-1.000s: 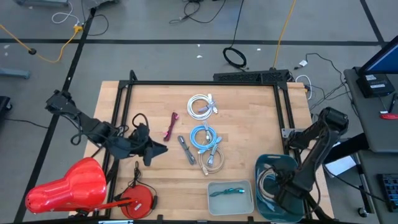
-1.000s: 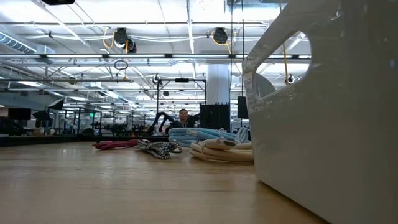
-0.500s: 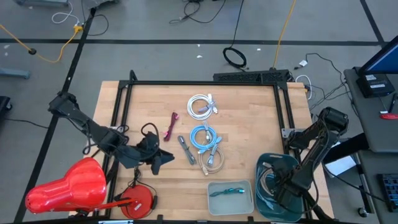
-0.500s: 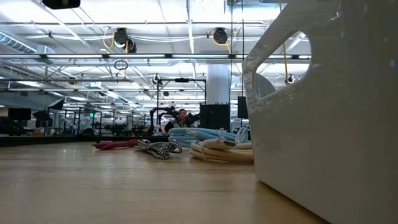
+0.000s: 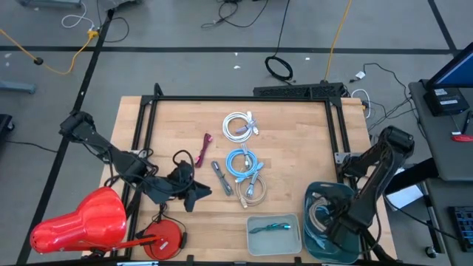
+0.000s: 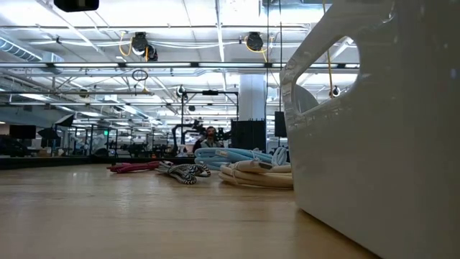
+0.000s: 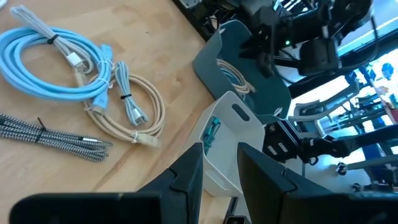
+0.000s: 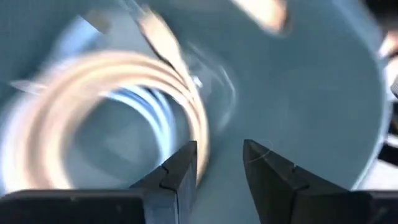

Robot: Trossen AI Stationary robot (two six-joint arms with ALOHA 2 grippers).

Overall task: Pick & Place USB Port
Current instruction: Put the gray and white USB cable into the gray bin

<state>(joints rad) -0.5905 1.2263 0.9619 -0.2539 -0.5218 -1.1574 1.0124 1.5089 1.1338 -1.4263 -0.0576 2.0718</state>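
Several coiled cables lie flat on the wooden table: a white one [image 5: 240, 125], a light blue one [image 5: 244, 162], a beige one [image 5: 253, 191], a black-and-white braided one [image 5: 222, 177] and a pink one [image 5: 202, 149]. My left gripper [image 5: 196, 193] hovers open and empty left of the braided cable; its wrist view shows its fingers apart [image 7: 219, 163]. My right gripper [image 5: 325, 222] reaches down into the teal bin [image 5: 334, 193], open [image 8: 217, 165], above a beige and blue cable coil [image 8: 112, 106] lying in the bin.
A white tray [image 5: 292, 238] holding a teal cable [image 5: 272, 227] stands at the near edge beside the bin; it fills the right of the low view [image 6: 374, 129]. A red object [image 5: 81, 218] and a red disc [image 5: 166, 238] sit at the near left. A black frame [image 5: 244, 98] borders the table.
My left gripper has gone toward the table's right and near edges, closer to the braided and beige cables. The right wrist view is blurred, with the gripper staying inside the teal bin.
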